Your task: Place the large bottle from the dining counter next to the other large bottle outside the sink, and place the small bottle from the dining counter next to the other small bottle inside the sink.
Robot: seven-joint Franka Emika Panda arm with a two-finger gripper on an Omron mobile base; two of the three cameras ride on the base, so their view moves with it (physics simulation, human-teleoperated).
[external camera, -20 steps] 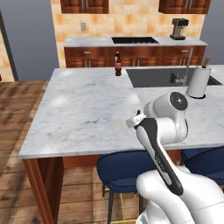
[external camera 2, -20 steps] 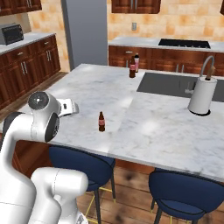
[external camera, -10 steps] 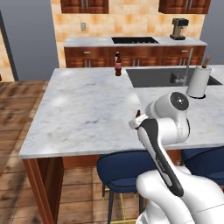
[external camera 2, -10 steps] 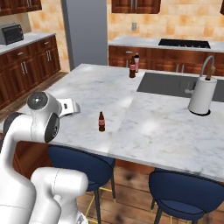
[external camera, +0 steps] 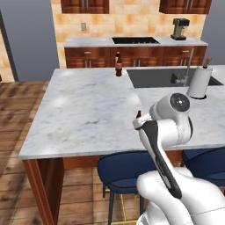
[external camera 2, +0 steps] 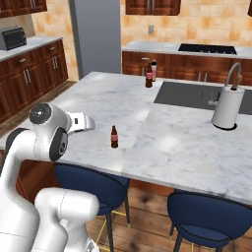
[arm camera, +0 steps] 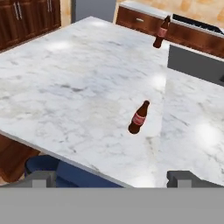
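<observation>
Glass-like small bottle (arm camera: 138, 117) at frame centre, likely rigid, slick and tippy, best pinched mid-body by wide-open gripper (arm camera: 111, 178).

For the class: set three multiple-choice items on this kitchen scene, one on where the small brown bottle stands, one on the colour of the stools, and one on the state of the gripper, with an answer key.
1. Where is the small bottle?
A. in the sink
B. upright on the dining counter, near its front edge
C. on a stool

2. What colour are the stools?
A. dark blue
B. red
C. white

3. How is the gripper?
A. shut on the bottle
B. open, holding nothing
C. shut, empty

Key: 1 B, it stands alone on the marble in the right base view; 2 A, the seats under the counter edge are dark blue; 3 B, in the hand view the tips stand wide apart, short of the bottle.
</observation>
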